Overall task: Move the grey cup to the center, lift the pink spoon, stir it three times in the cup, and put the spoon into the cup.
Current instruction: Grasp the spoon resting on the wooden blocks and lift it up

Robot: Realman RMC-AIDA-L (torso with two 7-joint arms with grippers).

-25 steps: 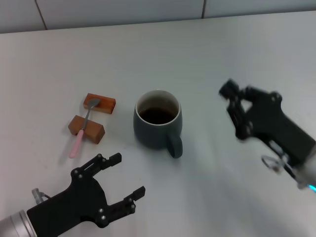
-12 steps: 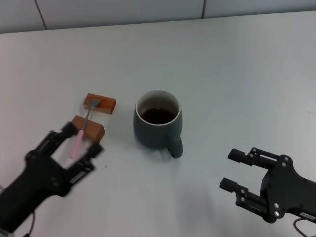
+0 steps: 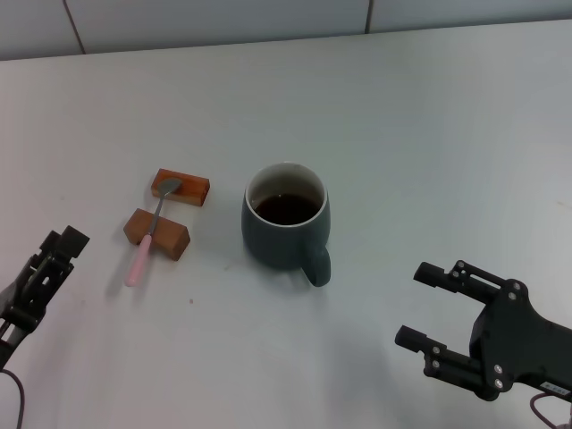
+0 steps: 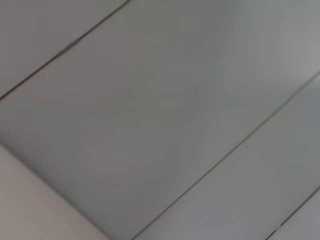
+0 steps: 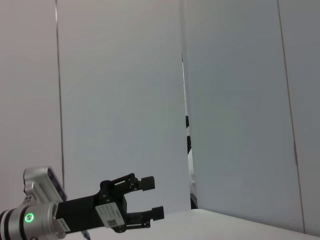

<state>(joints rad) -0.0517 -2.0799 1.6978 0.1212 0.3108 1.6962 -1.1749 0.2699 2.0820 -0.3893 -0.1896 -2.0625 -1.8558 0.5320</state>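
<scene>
The grey cup stands upright mid-table with dark liquid inside, its handle turned toward the near right. The pink spoon lies across two brown wooden blocks to the cup's left, with its metal bowl on the far block. My left gripper is open and empty at the near left edge, well short of the spoon. It also shows in the right wrist view, jaws apart. My right gripper is open and empty at the near right, apart from the cup.
The two brown blocks, far and near, hold the spoon off the white tabletop. A tiled wall runs along the table's far edge. The left wrist view shows only wall panels and a bit of the tabletop.
My left gripper has drawn back from beside the spoon to the near left edge. My right gripper dropped from beside the cup to the near right and opened.
</scene>
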